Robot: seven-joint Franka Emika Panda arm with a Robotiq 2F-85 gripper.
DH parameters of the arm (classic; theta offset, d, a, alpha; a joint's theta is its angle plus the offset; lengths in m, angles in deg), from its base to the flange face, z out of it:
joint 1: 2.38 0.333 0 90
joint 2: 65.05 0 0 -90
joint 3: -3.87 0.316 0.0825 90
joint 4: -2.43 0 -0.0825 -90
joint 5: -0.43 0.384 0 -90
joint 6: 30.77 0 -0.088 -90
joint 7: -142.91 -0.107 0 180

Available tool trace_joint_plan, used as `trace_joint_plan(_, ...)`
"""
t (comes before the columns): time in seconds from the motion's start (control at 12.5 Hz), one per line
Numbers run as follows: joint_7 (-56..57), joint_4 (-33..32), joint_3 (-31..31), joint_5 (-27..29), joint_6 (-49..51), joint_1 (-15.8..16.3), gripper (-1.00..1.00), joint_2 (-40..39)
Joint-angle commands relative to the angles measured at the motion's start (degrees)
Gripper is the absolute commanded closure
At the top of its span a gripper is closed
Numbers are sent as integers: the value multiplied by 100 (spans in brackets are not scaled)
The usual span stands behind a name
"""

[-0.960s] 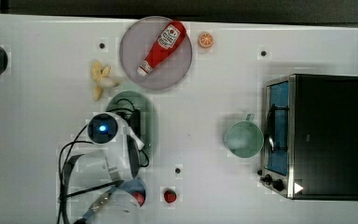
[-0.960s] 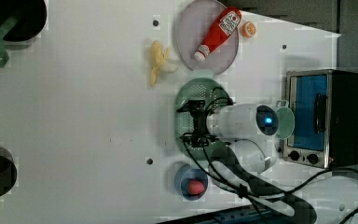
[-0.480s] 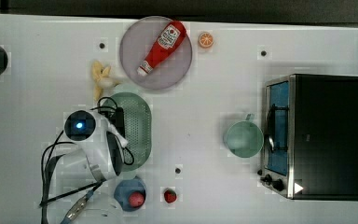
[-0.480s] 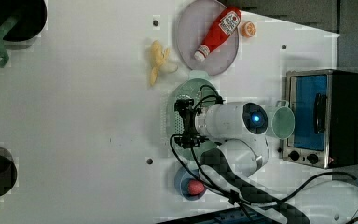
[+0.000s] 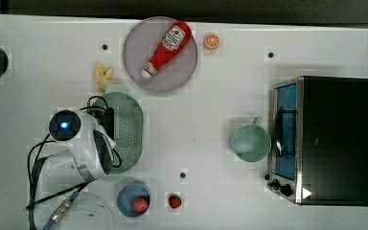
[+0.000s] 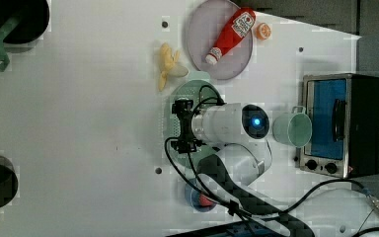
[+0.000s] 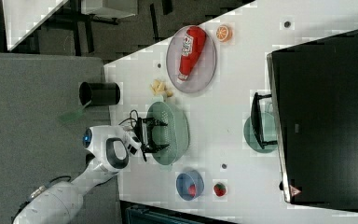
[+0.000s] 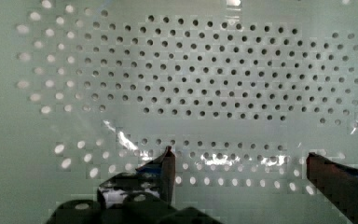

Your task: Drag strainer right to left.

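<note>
- Your arm reaches in from the top view's lower left, its wrist bent over so the gripper (image 8: pixel 240 161) points down into the strainer (image 5: pixel 127 129).
- In the wrist view, you see the two fingers (image 8: pixel 165 165) spread well apart inside the perforated bowl, gripping nothing between them.
- In the left view, the gripper (image 6: pixel 183 126) sits over the strainer's (image 6: pixel 170 116) left half, with the white forearm lying across the rest of it.
- Your strainer rests on the white table (image 5: pixel 206 110), just below the grey plate (image 5: pixel 179 74) with the ketchup bottle (image 5: pixel 166 42), beside the banana (image 5: pixel 103 75), and well apart from the mint cup (image 5: pixel 249 142).
</note>
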Motion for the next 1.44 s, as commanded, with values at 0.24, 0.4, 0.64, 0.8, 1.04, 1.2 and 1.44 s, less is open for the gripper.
trace_joint_plan(0.24,-634,563,109,22,57,510,-100,-259)
trace_joint_plan(0.4,-802,778,109,22,110,627,-100,-380)
trace_joint_plan(0.64,-876,1052,109,23,117,766,-100,-550)
trace_joint_plan(0.8,-971,1186,112,29,191,837,-100,-623)
trace_joint_plan(1.04,-972,1296,113,29,188,956,-100,-685)
trace_joint_plan(1.2,-989,1321,113,29,207,1010,-100,-690)
trace_joint_plan(1.44,-1197,1411,118,30,203,1039,-100,-721)
